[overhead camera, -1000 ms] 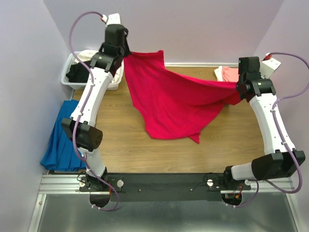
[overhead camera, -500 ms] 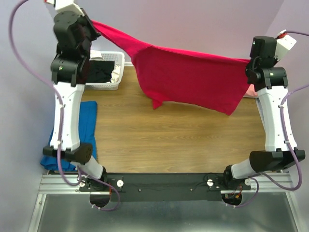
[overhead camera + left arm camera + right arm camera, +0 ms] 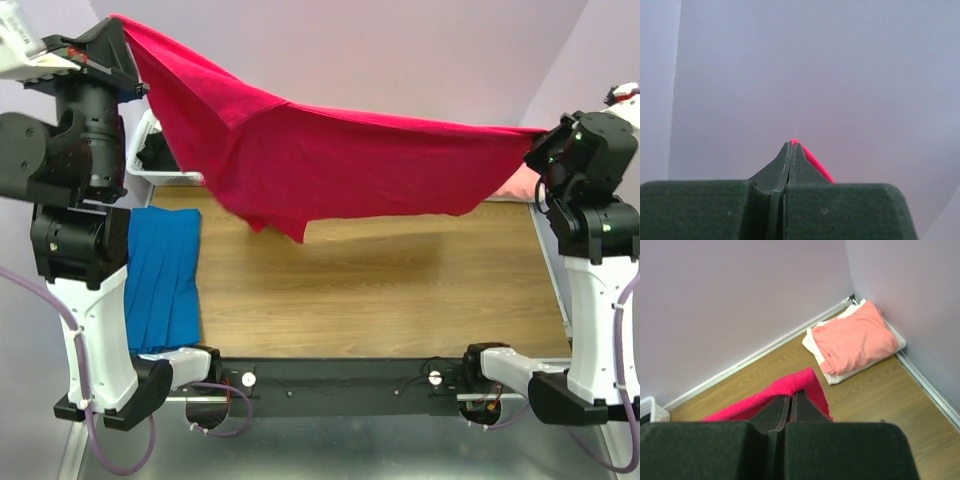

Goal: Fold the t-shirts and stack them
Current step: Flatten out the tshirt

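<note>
Above the table (image 3: 400, 300): red t-shirt (image 3: 350, 165) stretched in mid-air, 9 to 3 o'clock.
Left gripper (image 3: 792, 145): clenched on the shirt's 10 o'clock corner — the higher end.
Right gripper (image 3: 791, 396): clenched on its 3 o'clock edge.
Pink t-shirt (image 3: 857, 337): folded, 2 o'clock corner.

The red t-shirt (image 3: 350, 170) is soft, matt knit cloth. The table (image 3: 400, 300) is smooth wood grain with a faint sheen. At nine o'clock lies matt blue cloth (image 3: 165, 280), and at six o'clock a dull brushed metal sheet (image 3: 330, 445). The salmon-pink t-shirt (image 3: 857, 337) is matt cloth.
</note>
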`<state>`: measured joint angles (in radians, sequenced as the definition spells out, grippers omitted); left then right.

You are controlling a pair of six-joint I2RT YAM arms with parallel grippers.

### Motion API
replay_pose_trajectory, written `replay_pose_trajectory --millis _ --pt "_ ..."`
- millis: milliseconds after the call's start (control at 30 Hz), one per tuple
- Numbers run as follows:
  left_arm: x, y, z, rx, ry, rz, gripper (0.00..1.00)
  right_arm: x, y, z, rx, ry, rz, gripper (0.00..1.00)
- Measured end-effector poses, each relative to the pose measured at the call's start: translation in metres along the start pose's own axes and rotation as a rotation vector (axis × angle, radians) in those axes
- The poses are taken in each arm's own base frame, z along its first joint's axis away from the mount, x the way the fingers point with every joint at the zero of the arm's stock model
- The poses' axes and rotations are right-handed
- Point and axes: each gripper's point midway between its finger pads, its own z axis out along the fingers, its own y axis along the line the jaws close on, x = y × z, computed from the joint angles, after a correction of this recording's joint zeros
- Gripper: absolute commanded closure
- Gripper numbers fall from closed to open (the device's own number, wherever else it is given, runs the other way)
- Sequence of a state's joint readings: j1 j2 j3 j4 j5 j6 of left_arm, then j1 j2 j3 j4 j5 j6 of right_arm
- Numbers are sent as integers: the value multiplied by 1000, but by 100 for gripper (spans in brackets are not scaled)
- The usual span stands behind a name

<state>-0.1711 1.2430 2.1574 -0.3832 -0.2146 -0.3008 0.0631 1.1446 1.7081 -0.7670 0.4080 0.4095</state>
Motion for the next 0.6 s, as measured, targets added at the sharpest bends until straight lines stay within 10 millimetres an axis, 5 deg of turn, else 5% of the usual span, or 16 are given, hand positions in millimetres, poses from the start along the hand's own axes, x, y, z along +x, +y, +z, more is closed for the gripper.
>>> replay_pose_trajectory --millis 133,300,433,600 --pt "-12 -4 0 17 -41 -12 100 -9 2 -3 -14 -30 5 99" --pt "11 -6 28 17 -34 -32 100 10 9 32 16 14 -17 99" --pt "59 -2 66 2 17 -42 100 54 11 82 70 115 -62 99" --pt "155 9 123 -38 145 -38 100 103 12 131 120 216 -111 99"
